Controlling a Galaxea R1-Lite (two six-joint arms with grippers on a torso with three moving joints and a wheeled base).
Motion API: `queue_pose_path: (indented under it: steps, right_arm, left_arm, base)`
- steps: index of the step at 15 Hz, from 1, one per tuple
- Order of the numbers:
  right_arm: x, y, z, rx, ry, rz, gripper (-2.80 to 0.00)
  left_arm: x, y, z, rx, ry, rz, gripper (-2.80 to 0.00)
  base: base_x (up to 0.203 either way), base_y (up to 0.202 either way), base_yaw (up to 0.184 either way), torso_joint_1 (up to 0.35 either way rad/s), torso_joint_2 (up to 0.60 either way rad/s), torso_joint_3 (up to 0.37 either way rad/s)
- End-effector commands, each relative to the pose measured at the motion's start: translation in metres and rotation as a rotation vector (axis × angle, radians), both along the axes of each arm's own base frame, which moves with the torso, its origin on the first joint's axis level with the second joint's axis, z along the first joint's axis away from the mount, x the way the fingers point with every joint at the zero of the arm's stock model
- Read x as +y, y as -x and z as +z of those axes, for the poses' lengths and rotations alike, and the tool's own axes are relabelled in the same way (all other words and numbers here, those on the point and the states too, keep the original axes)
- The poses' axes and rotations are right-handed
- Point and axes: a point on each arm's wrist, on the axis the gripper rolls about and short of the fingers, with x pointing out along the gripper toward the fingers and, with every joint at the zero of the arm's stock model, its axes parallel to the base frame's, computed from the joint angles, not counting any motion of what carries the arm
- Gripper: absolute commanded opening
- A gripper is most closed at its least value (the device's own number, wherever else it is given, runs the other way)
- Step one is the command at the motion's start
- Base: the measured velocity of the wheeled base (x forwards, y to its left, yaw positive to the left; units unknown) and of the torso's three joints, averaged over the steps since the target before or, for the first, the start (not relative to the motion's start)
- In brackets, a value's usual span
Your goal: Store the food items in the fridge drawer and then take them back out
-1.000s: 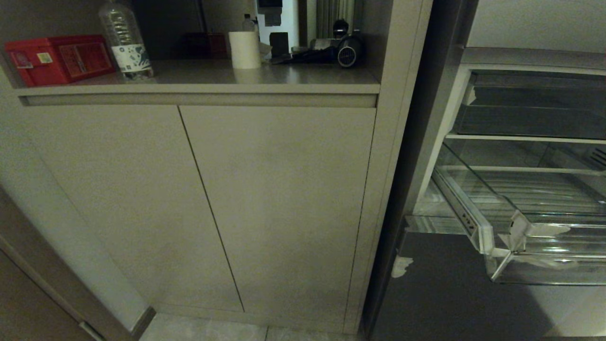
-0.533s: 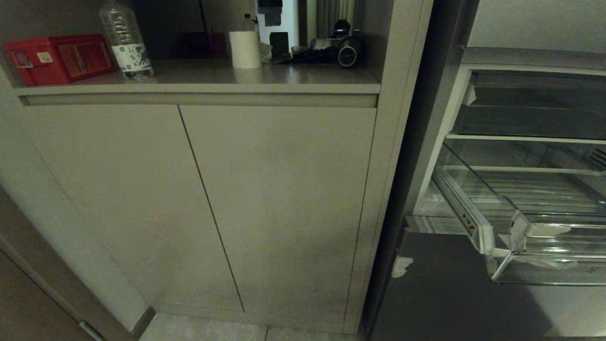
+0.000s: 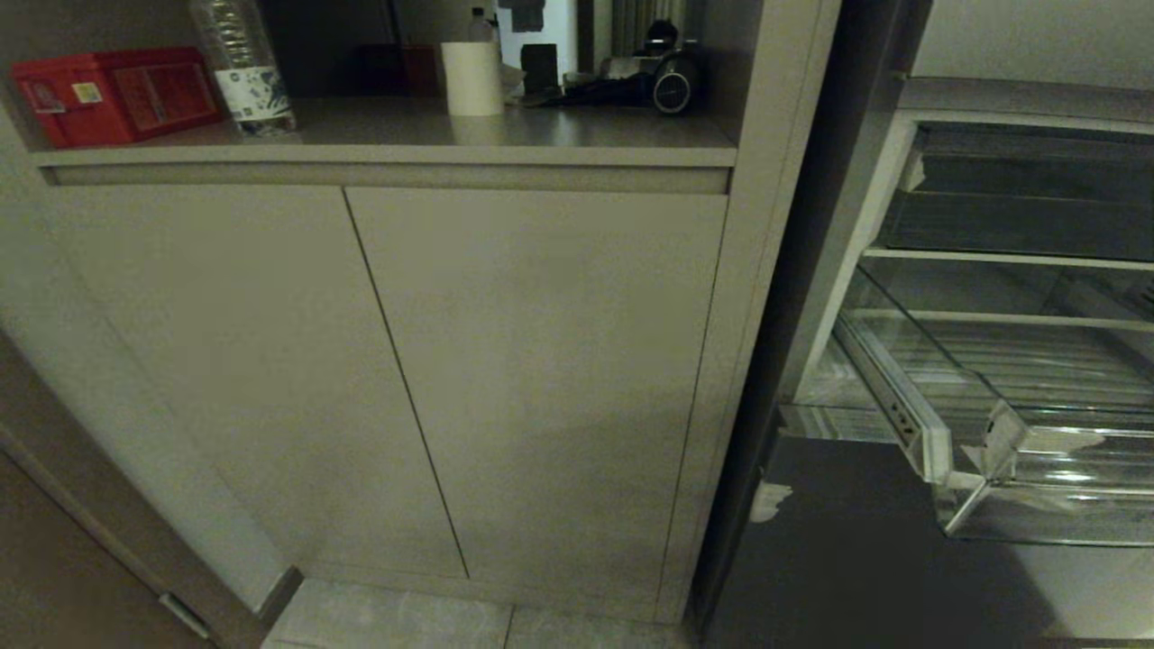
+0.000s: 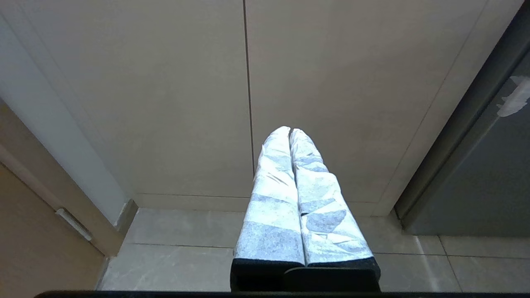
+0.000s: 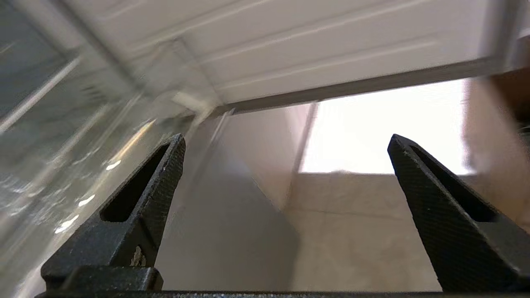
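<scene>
While the fridge drawer stands pulled out and seemingly empty on the robot's right, no food shows, and the nearer right gripper hangs wide apart beside its clear wall.

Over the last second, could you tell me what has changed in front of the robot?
Only the head view has shifted: everything sits a little higher and further right in the picture, so the camera moved, not the things. The fridge drawer stays pulled out, with no food visible in the part in view. The red box and the water bottle remain on the counter. Neither arm shows in the head view, then or now.
</scene>
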Motion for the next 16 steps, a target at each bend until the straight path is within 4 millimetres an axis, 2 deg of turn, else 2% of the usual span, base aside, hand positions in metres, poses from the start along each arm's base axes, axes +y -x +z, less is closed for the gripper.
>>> queue_pose_path:
  steps: [1,5,8,16]
  right_arm:
    - [-0.010,-0.002,-0.003,-0.022,-0.062,-0.042,0.00]
    - [-0.017,-0.004,-0.013,0.025,-0.119,0.123,0.00]
    - [-0.028,-0.007,-0.013,0.037,-0.170,0.215,0.00]
    - [-0.066,-0.020,-0.010,0.054,-0.212,0.294,0.00]
  left_arm:
    - [0.000,0.000,0.000,0.001,0.000,0.000,-2.80]
    - [0.000,0.000,0.000,0.002,0.000,0.000,-2.80]
    - [0.000,0.000,0.000,0.002,0.000,0.000,-2.80]
    - [0.000,0.000,0.000,0.002,0.000,0.000,-2.80]
  base:
    - [0.000,0.000,0.000,0.000,0.00,0.000]
    - [0.000,0.000,0.000,0.000,0.00,0.000]
    - [0.000,0.000,0.000,0.000,0.00,0.000]
    - [0.000,0.000,0.000,0.000,0.00,0.000]
